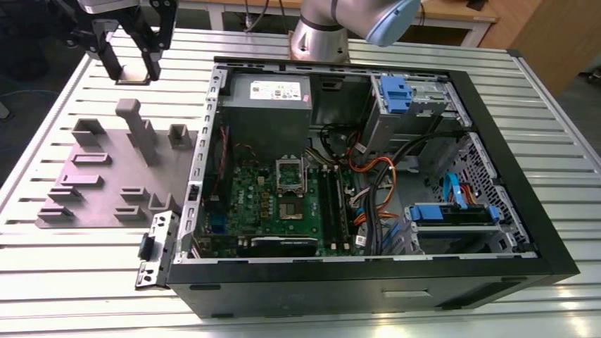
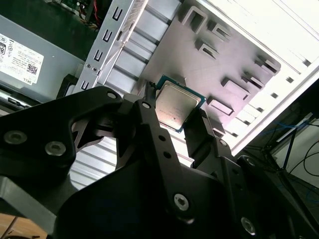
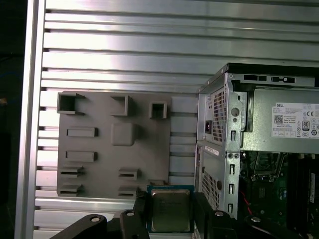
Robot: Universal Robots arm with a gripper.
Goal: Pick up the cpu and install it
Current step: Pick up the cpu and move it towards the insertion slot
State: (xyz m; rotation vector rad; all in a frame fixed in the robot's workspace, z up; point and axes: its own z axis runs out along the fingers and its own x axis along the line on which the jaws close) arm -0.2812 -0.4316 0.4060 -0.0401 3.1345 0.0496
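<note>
While pincer [image 2: 175,109] grips | cpu [image 2: 174,102] sits between its fingers [image 2: 155,132]

White printed label [image 3: 295,119] on the grey metal box [image 3: 261,119] at the far end of the computer case [image 1: 357,285], bearing a square code and small symbols, cpu [image 3: 169,211] top unreadable.

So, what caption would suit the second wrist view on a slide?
The gripper grips the cpu, with the grey slotted tray in the background.
</note>
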